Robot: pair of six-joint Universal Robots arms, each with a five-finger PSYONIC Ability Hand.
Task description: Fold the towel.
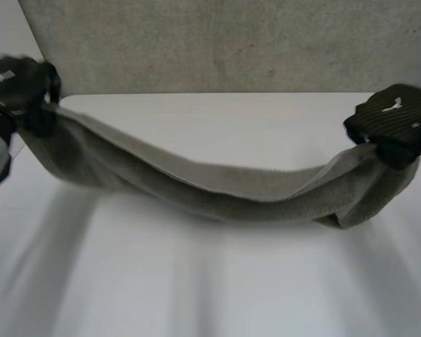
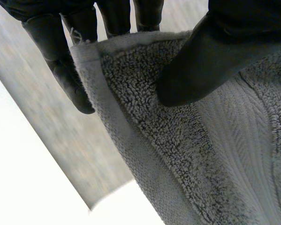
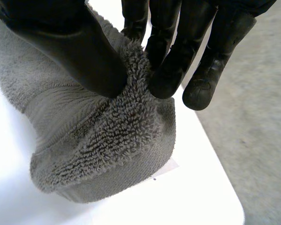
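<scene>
Grey terry towel (image 1: pixel 217 186) hangs in a long, bunched band across the white bench (image 1: pixel 196 288), lifted at both ends and sagging in the middle. I cannot tell whether the low point touches the bench. Plain hem runs along one edge, looped pile beside it. Nothing stands in the way. Past the bench's far edge rises a grey wall (image 1: pixel 231 42). Left hand (image 1: pixel 17 84) grasps one end, thumb pressed onto the pile, fingers (image 2: pixel 60 61) behind the hem. Right hand (image 1: pixel 396 119) pinches the other end between thumb and fingers (image 3: pixel 170 70).
</scene>
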